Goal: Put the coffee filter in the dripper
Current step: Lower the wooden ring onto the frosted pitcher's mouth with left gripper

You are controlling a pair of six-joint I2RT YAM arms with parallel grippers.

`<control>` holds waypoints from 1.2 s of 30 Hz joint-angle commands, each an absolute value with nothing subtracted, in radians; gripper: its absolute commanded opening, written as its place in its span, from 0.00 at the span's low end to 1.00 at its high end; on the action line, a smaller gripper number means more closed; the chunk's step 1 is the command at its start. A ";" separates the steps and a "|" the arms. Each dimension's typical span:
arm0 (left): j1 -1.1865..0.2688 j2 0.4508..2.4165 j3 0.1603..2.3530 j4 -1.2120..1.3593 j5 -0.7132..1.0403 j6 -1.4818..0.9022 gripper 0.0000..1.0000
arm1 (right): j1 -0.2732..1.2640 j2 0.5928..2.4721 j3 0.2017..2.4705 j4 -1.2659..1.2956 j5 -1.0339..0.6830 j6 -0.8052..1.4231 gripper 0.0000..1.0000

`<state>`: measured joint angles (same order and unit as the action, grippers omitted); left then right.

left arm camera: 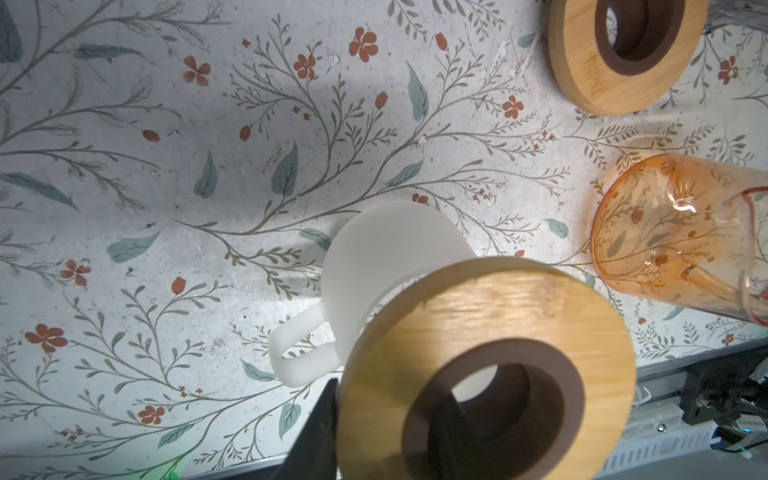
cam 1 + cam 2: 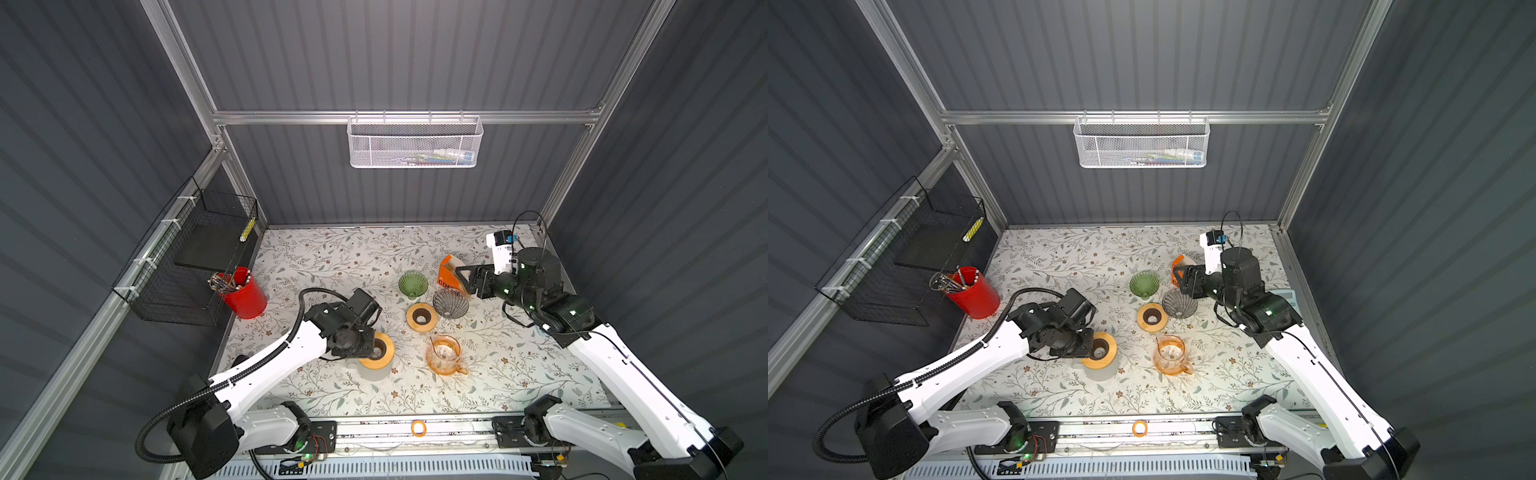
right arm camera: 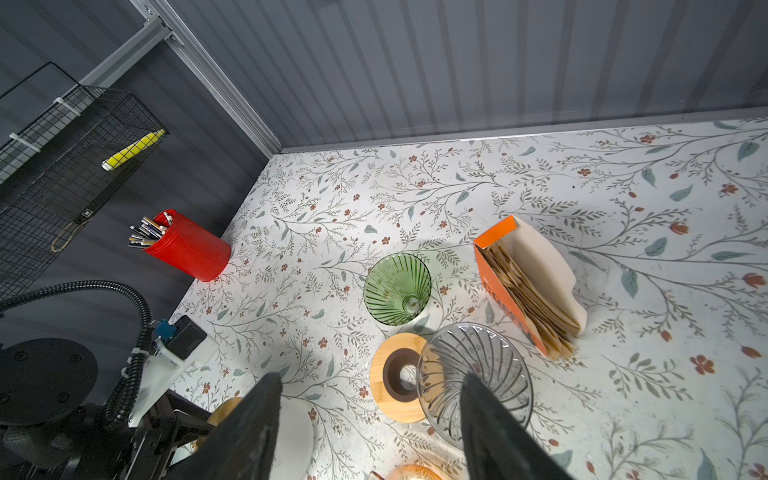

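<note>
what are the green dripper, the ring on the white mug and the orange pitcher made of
Green dripper: glossy, see-through ribbed glass or plastic. Ring: matte light wood, visible grain; brown insert, maybe silicone. Orange pitcher: clear tinted glass or plastic; table pattern shows through.

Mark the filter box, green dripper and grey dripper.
filter box [image 3: 544, 266], right wrist view, white back panel.
green dripper [image 3: 395, 286], right wrist view, ribbed inner wall.
grey dripper [image 2: 450, 302], a top view, ribbed inner wall.

Both top views overhead, wrist cameras low over table [image 1: 124, 166]
</note>
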<state>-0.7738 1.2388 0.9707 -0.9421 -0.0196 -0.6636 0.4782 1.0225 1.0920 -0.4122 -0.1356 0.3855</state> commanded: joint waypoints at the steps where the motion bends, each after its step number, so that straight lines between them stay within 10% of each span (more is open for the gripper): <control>1: -0.779 1.256 0.965 -0.960 -0.032 -0.669 0.25 | 0.482 1.029 1.106 -0.394 -0.145 0.391 0.69; 36: -0.788 1.298 0.966 -0.957 -0.069 -0.648 0.32 | 0.485 1.042 1.112 -0.394 -0.143 0.394 0.69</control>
